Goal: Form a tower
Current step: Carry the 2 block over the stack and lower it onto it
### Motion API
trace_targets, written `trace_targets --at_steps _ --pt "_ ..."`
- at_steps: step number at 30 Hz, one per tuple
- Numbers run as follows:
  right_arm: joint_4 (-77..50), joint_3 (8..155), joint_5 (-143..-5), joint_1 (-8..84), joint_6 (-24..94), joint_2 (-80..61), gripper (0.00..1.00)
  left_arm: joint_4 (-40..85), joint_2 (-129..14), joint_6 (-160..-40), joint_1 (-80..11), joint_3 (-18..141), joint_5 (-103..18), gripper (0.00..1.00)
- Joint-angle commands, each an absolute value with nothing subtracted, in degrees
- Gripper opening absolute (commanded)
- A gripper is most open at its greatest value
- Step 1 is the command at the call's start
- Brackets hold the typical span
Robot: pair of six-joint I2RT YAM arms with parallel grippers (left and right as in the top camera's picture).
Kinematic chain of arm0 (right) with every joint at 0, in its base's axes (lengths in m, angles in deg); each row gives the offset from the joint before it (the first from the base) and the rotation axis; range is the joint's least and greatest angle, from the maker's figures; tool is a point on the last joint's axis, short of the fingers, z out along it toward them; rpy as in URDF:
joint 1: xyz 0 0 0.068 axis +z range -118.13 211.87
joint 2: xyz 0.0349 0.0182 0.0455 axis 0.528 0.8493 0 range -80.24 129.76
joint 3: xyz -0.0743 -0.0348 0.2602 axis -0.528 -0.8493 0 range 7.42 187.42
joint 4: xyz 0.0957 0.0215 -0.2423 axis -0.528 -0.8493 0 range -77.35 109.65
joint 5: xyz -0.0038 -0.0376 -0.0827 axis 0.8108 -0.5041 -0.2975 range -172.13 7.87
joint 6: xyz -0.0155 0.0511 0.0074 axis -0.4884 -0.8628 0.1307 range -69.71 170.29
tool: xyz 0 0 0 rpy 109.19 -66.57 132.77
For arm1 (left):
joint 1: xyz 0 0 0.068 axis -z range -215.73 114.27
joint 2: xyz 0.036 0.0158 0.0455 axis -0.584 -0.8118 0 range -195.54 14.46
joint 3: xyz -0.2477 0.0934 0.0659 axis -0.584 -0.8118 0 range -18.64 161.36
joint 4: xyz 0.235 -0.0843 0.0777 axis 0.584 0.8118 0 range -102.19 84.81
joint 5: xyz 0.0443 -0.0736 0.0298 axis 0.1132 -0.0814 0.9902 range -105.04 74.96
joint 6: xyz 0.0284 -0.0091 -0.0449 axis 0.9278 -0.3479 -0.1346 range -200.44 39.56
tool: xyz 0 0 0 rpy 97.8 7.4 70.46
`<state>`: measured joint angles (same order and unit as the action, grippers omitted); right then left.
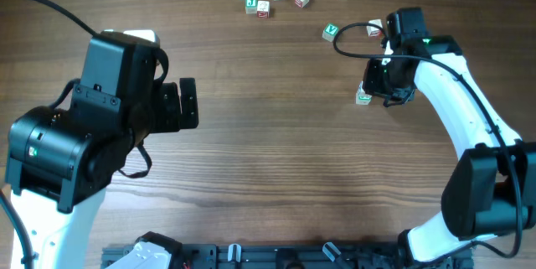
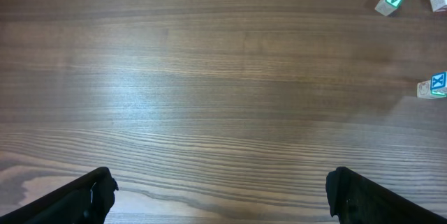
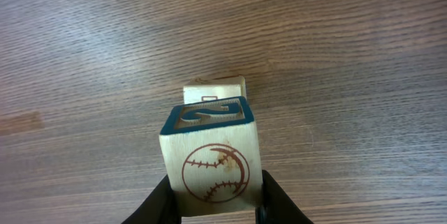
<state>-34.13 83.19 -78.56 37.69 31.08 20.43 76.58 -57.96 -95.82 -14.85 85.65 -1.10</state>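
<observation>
Right gripper [image 3: 218, 202] clenched on a pale block [image 3: 213, 158]: red baseball facing us, teal letter on top. Just past the gripper we note a second block [image 3: 215, 88] on the table [image 3: 84, 56]; whether the two touch we cannot tell. Left gripper [image 2: 223, 192], well apart, gapes empty.

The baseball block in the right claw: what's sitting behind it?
A pale wooden block peeks out past the baseball block, which the right gripper holds. Only its top edge shows. The rest, and whether the two touch, is hidden.
</observation>
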Motion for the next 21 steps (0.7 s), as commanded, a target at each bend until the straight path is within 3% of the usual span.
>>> trace_targets --at_steps 1,21 --pt "-33.72 82.82 -79.11 37.87 30.58 22.0 0.22 76.63 -57.76 -96.48 -15.02 85.43 -0.18 1.0" --pt "-33.32 82.82 -77.6 37.93 30.58 23.51 0.24 76.63 -57.76 -96.48 -15.02 85.43 -0.18 1.0"
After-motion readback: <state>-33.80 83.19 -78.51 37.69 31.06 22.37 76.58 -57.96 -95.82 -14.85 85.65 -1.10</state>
